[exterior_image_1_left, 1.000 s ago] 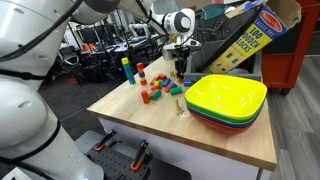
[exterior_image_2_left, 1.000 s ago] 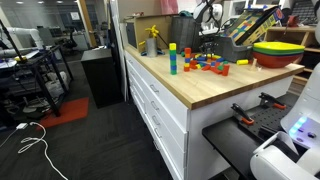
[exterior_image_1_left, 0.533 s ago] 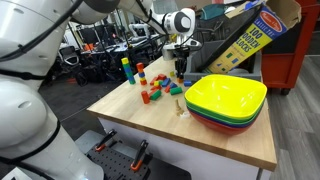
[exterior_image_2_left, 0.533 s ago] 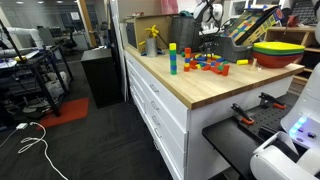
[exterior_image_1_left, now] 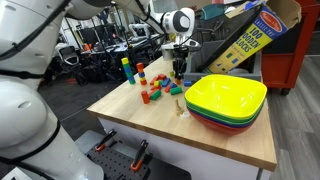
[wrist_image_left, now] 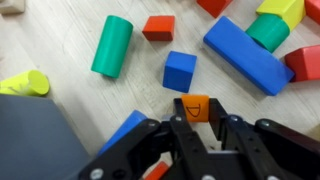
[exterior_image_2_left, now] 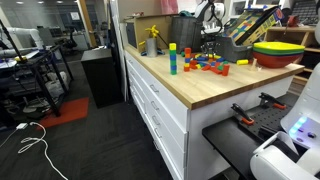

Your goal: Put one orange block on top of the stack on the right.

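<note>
1. Our gripper (wrist_image_left: 199,124) looks clenched on the orange block (wrist_image_left: 198,106), just beside the blue cube (wrist_image_left: 180,70).
2. We judge it light, stiff, smooth wood; its flat opposite sides suit holding.

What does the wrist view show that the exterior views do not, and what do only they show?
Only the wrist view: an orange block with a dark mark on top lies between the fingers of the gripper, near a blue cube and a green cylinder. Only the exterior views: the tall tower, the stacked bowls and the whole table. Both: the gripper low over the scattered blocks.
</note>
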Available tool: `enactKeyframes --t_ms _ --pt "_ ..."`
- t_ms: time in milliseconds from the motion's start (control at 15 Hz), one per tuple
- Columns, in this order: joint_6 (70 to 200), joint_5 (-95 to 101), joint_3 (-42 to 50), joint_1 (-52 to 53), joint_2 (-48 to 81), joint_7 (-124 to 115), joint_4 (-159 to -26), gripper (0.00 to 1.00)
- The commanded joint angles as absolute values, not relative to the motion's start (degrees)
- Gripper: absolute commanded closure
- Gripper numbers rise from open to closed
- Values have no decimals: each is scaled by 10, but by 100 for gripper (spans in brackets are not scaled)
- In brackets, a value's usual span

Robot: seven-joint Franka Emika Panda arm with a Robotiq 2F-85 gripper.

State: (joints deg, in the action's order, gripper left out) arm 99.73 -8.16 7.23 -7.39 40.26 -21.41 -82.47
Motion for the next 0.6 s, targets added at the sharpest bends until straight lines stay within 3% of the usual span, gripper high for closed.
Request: enactKeyframes --t_ms 0,533 --pt "1016 -98 66 -75 340 -188 -899 93" --pt "1061 -117 50 -57 244 -173 -978 93"
